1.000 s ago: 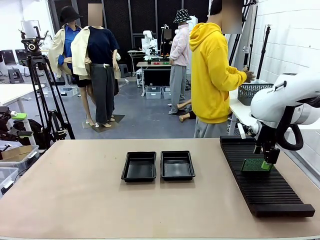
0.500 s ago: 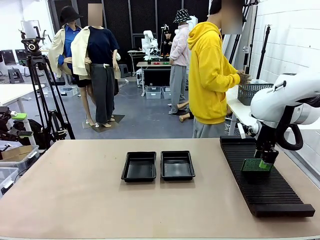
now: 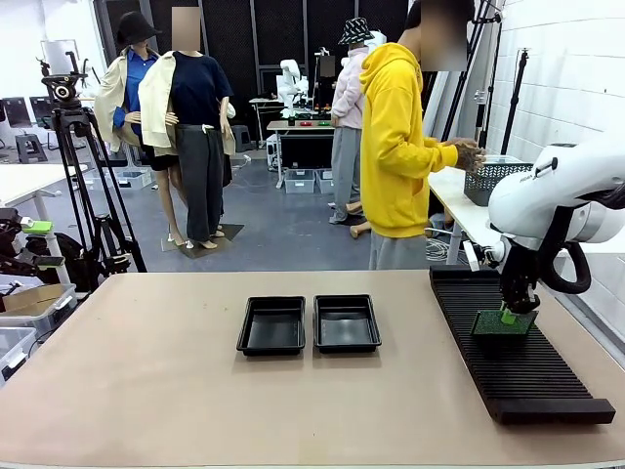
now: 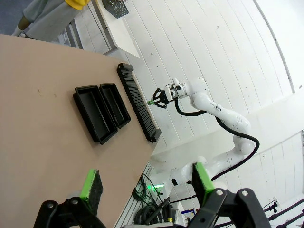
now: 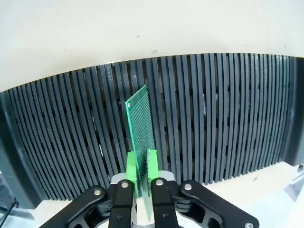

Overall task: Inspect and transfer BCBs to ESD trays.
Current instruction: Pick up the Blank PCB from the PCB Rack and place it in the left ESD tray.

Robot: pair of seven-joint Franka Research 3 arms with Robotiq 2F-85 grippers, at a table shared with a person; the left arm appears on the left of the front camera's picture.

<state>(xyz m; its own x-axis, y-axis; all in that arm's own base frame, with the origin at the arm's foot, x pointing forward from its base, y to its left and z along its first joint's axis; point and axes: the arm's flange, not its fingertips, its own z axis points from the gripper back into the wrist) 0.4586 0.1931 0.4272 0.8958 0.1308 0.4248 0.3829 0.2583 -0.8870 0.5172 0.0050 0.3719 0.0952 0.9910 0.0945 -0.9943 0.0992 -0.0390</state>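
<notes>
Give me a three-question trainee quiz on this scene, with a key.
1. True or false: the right tool is shut on a thin green rectangular circuit board.
2. The board is held on edge over: A) the long black ribbed rack; B) a wire basket; C) bare tabletop.
3. How many boards lie in the two shallow glossy black plastic trays?
Key: 1 true; 2 A; 3 zero.

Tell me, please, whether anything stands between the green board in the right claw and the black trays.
Nothing visible does: only bare table lies between the rack, where the right claw grips the BCB, and the two empty trays.
</notes>
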